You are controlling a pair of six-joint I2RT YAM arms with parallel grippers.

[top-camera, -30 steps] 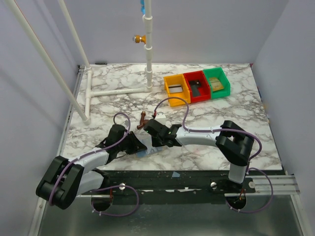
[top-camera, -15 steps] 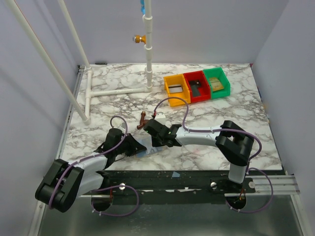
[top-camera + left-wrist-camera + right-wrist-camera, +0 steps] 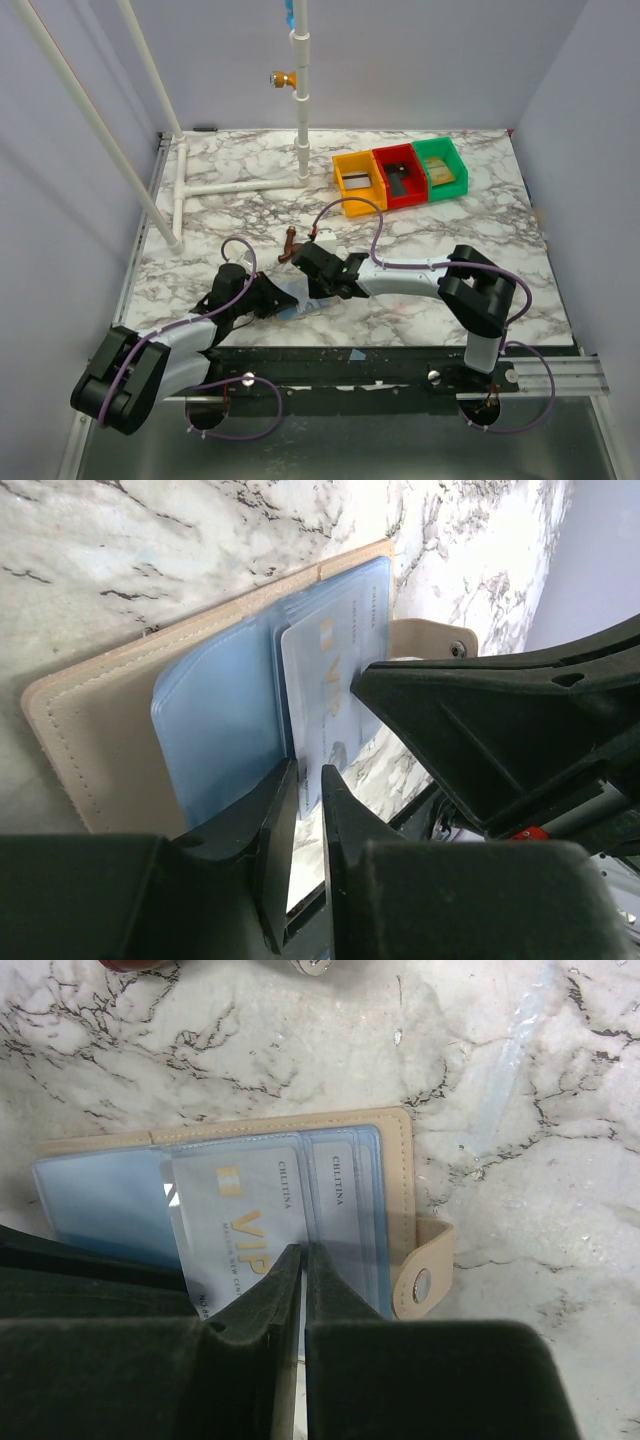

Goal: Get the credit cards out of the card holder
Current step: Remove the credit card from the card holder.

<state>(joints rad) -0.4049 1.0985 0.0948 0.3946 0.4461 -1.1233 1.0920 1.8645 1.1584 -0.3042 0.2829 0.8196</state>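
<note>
The left gripper (image 3: 308,780) is pinching the near edge of a pale-blue plastic VIP card (image 3: 240,1215) that is poking partway out of the open tan leather card holder (image 3: 95,730). The holder is lying flat on the white-and-grey marbled table (image 3: 440,250), close to its front edge, between the two arms. The right gripper (image 3: 303,1260) is clenched, its tips bearing down on the clear blue sleeves; whether it is nipping anything is unclear. The risk, as I judge it, is the holder travelling with the card: the sleeve is hugging the card, the holder is light and the marble looks slick. If the right tips are slipping, or pressing on that same card, everything may go sliding toward the table's edge, or the thin card may bend and spring from the pinch. Farther back, a yellow bin (image 3: 358,180), a red bin (image 3: 398,175) and a green bin (image 3: 440,165) are sitting in a row, a white pipe frame (image 3: 240,187) is standing at the left, and plain pale walls are enclosing the cell.
</note>
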